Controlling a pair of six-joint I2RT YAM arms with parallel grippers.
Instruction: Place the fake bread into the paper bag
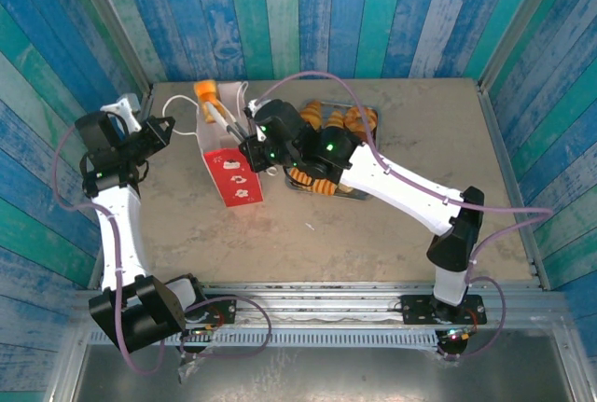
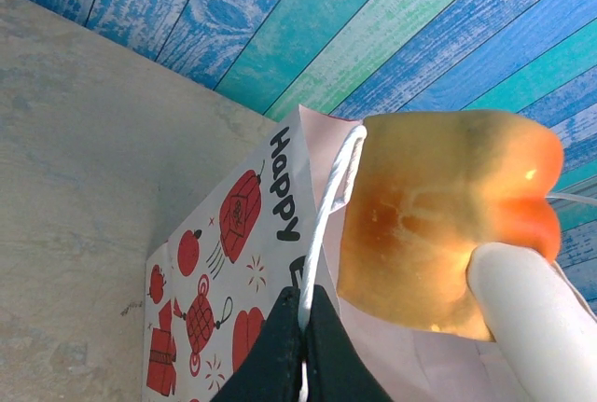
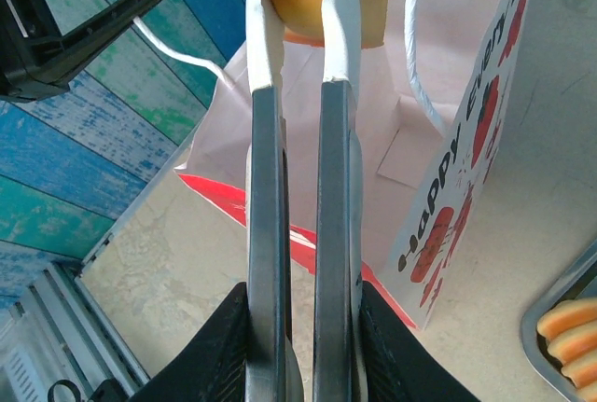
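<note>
On the white side of the paper bag (image 2: 233,234) you can read "Happy" in black letters, running along the bag's edge beside small red drawings. What follows that word is hidden. In the right wrist view the paper bag (image 3: 466,169) shows you the same print: "Happy", then a word that looks like "Every", with the rest cut off at the top edge. From above, the white marks on its red lower part are too small for you to read.
</note>
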